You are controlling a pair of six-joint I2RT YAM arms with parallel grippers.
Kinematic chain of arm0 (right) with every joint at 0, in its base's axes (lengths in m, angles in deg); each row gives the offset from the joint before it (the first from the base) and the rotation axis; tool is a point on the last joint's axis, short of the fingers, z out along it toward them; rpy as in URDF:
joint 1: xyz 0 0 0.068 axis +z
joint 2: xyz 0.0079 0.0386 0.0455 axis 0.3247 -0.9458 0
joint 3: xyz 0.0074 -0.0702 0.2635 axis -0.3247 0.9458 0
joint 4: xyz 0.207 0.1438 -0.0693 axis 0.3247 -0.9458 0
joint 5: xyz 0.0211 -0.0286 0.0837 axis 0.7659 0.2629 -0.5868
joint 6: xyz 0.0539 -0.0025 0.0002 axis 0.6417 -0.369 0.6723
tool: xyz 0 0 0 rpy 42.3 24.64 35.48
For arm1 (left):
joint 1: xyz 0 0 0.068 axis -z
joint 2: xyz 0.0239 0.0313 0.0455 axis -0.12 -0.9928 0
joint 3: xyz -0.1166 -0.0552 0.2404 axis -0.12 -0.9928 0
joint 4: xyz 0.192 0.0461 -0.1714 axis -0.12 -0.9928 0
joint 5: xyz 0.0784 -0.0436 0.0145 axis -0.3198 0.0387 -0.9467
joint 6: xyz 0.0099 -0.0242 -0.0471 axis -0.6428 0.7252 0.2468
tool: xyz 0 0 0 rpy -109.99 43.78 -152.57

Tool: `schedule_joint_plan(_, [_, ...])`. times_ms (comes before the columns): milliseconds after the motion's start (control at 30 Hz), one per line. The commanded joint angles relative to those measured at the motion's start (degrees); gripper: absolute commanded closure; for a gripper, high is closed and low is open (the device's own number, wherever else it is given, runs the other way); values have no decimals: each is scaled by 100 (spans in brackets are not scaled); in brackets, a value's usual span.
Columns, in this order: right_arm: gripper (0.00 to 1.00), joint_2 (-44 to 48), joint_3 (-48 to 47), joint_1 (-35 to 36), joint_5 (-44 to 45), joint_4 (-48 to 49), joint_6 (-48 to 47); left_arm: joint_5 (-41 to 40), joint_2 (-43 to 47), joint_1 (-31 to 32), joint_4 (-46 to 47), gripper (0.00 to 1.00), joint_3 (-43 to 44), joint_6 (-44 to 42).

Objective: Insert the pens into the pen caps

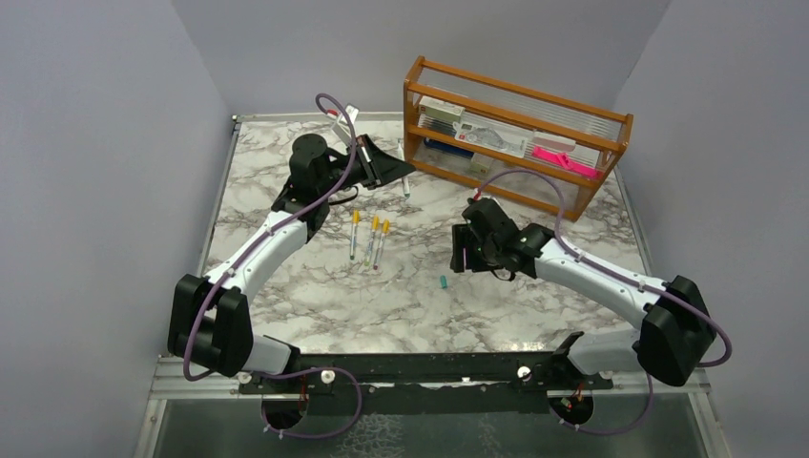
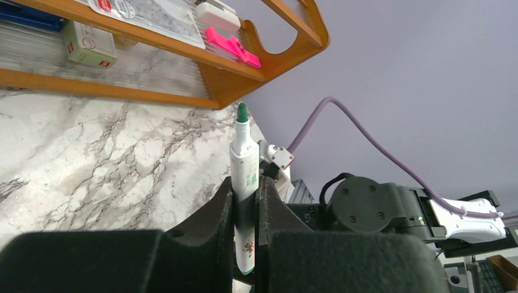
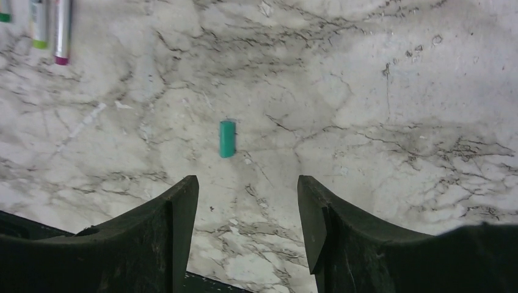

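While the left gripper [image 2: 245, 192] clamps a green-tipped pen [image 2: 244, 152], the right gripper [image 3: 247, 186] stands open. A teal cap [image 3: 227, 138] lies ahead.

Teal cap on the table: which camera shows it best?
The right wrist view: the teal cap appears large, sharp and unblocked there. The top view shows it only as a tiny speck; the left wrist view does not show it.

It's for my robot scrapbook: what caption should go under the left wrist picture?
Left gripper shut on a green-tipped white pen, with the wooden rack behind.
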Motion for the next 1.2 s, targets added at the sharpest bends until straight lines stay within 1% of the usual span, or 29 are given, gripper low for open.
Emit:
schedule_joint_plan(0, [39, -225, 93, 58, 102, -5, 101, 57, 65, -3, 77, 100, -86, -187])
schedule_joint_plan(167, [42, -744, 72, 141, -248, 427, 154, 21, 147, 2, 31, 100, -242, -225])
schedule_joint_plan(400, [50, -1294, -196, 151, -193, 463, 75, -39, 250, -1, -115, 100, -387, -332])
schedule_joint_plan(733, [49, -1714, -386, 188, -251, 567, -67, -70, 143, -3, -198, 100, -336, -410])
schedule_joint_plan(967, [51, -1980, -428, 294, -266, 590, 65, -59, 116, -3, -207, 100, -360, -427])
schedule_joint_plan(1033, [52, -2021, -400, 330, -263, 593, 142, -59, 115, -7, -228, 100, -386, -440])
schedule_joint_plan(1167, [58, -2085, -338, 360, -261, 608, 225, -72, 136, -4, -253, 100, -426, -477])
